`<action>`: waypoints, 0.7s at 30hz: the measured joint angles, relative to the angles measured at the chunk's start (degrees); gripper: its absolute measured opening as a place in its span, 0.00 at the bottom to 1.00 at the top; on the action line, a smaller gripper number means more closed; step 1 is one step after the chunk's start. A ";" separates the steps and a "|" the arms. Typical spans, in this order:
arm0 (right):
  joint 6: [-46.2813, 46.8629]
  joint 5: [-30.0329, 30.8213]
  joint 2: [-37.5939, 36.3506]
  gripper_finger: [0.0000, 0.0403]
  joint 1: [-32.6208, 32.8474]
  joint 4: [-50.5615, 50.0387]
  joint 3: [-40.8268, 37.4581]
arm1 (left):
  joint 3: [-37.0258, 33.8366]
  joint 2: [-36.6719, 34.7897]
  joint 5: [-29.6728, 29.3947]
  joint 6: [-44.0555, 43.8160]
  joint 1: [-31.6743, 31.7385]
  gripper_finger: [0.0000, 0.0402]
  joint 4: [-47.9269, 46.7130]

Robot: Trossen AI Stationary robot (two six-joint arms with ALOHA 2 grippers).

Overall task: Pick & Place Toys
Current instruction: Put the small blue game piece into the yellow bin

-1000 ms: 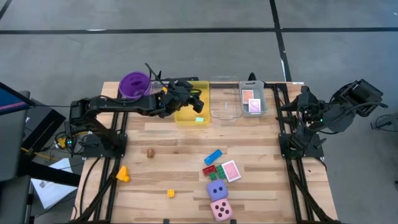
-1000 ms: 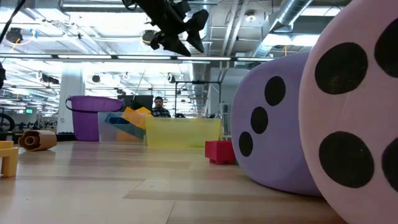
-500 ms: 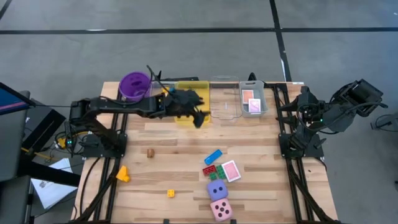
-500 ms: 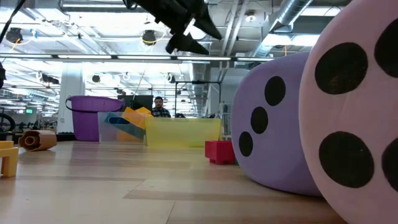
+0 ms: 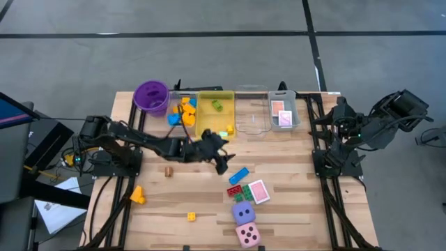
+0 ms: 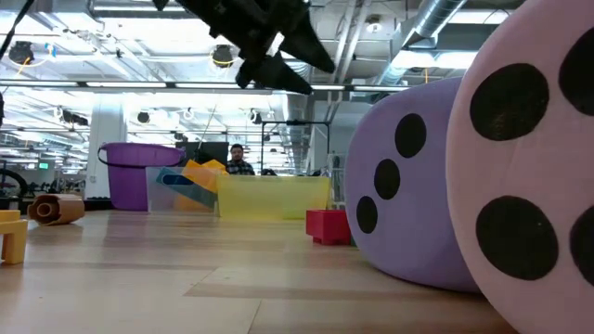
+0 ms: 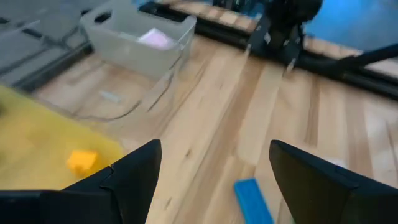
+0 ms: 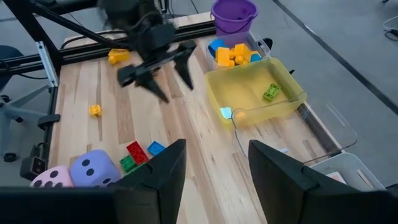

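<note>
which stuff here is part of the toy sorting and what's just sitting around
Job: blue brick, red brick, green brick, pink-backed card, purple die, pink die, small yellow brick, orange piece, left gripper open above the table.

Lying about: purple cup, yellow tray, clear tray, brown roll.

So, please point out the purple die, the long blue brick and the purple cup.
purple die (image 5: 243, 213), high view, on its top face with the dots.
long blue brick (image 5: 239, 175), high view, on the middle of its top.
purple cup (image 5: 150, 96), high view, on its rim.
</note>
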 joint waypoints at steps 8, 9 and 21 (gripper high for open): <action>-0.04 0.81 1.36 0.42 0.01 0.03 -0.04 | -2.08 7.45 -4.34 -0.01 -5.66 0.73 10.92; -0.02 0.81 1.56 0.42 0.01 0.02 -0.04 | -2.13 8.49 -4.33 -0.02 -6.08 0.73 11.35; -0.02 -0.93 2.89 0.42 0.06 0.02 -0.04 | 3.95 21.74 -4.75 -1.60 -7.80 0.73 14.57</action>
